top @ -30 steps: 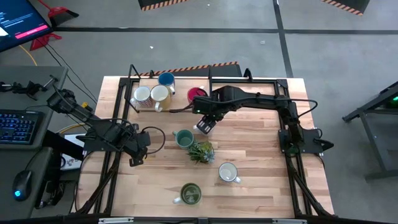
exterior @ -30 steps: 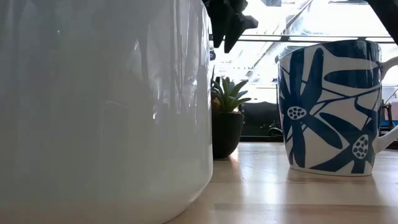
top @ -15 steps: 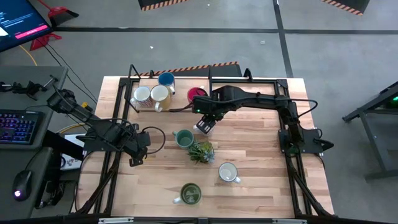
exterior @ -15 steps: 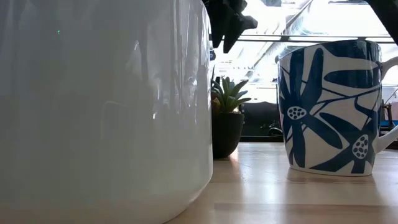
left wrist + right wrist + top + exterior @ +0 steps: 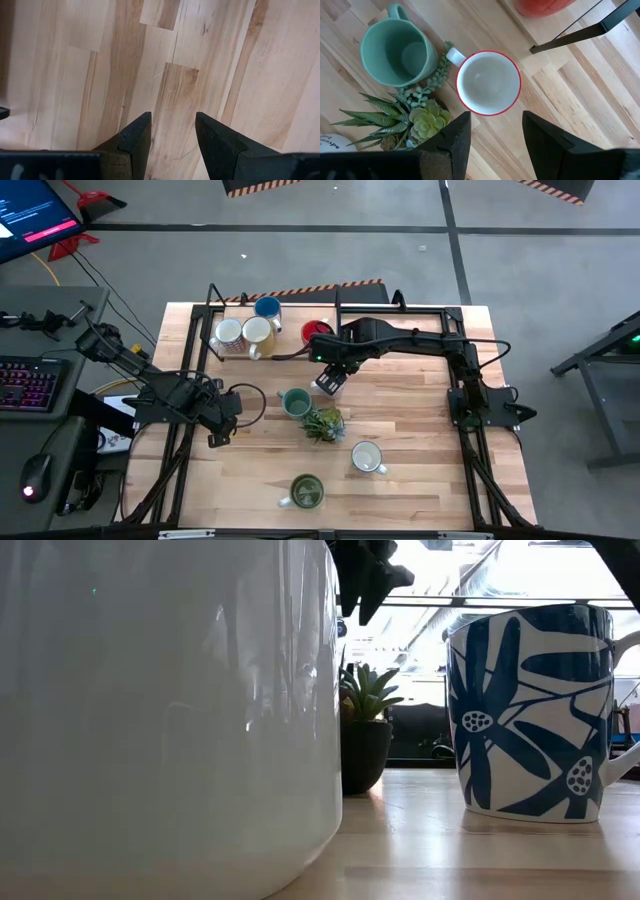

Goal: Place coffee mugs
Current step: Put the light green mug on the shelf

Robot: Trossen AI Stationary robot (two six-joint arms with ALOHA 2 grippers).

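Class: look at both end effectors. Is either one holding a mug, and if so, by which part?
Neither. The left end effector is open over bare table; the right end effector is open above a red-rimmed mug, not touching it.

The left arm reaches in from the table's nine o'clock edge, low and folded, its wrist bent so that the left gripper (image 5: 215,437) points straight down at the boards near that edge; its two dark fingers (image 5: 131,145) stand apart with nothing between them. The right arm runs from its base at the three o'clock side across the twelve o'clock half of the table in a long, nearly level line, then bends down at the wrist. The right gripper (image 5: 326,385) hangs just past centre toward twelve o'clock, its fingers (image 5: 452,137) parted and empty.
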